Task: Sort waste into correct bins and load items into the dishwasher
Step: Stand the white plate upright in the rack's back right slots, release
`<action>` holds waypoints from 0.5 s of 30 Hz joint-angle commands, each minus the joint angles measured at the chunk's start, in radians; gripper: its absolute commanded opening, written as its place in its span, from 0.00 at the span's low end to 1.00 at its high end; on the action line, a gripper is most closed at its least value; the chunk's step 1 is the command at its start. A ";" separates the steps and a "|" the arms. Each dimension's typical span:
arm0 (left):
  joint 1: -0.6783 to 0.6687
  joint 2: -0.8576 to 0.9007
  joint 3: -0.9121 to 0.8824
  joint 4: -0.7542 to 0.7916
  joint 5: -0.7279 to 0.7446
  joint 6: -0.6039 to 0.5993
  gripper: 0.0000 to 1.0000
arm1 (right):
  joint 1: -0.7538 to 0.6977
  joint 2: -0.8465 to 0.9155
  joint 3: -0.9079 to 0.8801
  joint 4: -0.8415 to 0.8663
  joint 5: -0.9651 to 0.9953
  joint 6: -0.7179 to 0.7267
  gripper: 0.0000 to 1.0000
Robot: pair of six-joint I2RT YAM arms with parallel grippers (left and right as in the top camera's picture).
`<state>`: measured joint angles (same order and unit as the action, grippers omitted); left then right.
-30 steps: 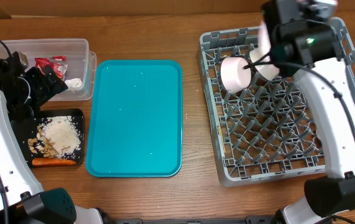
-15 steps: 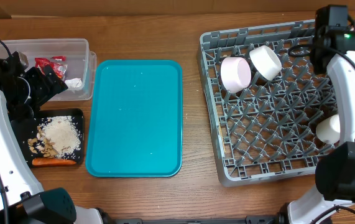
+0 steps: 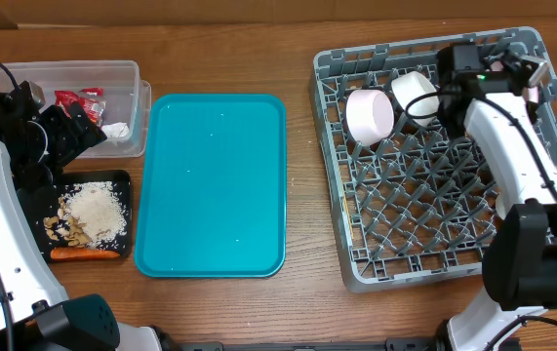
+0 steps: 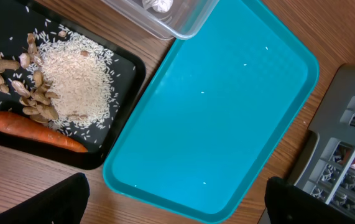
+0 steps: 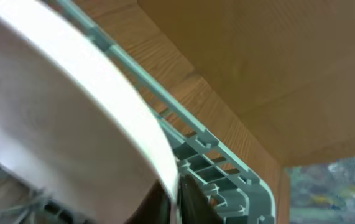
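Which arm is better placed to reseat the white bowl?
Right: the right gripper is beside the white bowl in the dish rack; the left gripper hangs open near the black tray.

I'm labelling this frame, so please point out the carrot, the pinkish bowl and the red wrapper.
carrot [image 4: 37, 132], left wrist view, middle of its body
pinkish bowl [image 3: 369, 115], overhead view, centre of its round face
red wrapper [image 3: 78, 98], overhead view, middle of the crinkled foil
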<state>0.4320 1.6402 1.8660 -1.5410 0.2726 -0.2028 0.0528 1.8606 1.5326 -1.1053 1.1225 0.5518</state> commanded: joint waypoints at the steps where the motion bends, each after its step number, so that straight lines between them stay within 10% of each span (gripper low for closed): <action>1: -0.007 -0.002 0.008 0.001 0.005 0.023 0.92 | 0.071 -0.002 -0.003 -0.022 -0.002 0.010 0.85; 3: -0.007 -0.002 0.008 0.001 0.005 0.023 0.92 | 0.077 -0.002 -0.003 -0.050 -0.021 0.010 1.00; 12: -0.007 -0.002 0.008 0.000 0.005 0.023 0.92 | 0.067 -0.112 0.001 -0.112 -0.185 0.100 1.00; 15: -0.007 -0.002 0.008 0.000 0.006 0.023 0.92 | 0.021 -0.188 0.001 -0.073 -0.234 0.059 0.82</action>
<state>0.4320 1.6402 1.8660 -1.5414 0.2726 -0.2028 0.1242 1.7969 1.5311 -1.2087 0.9508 0.6254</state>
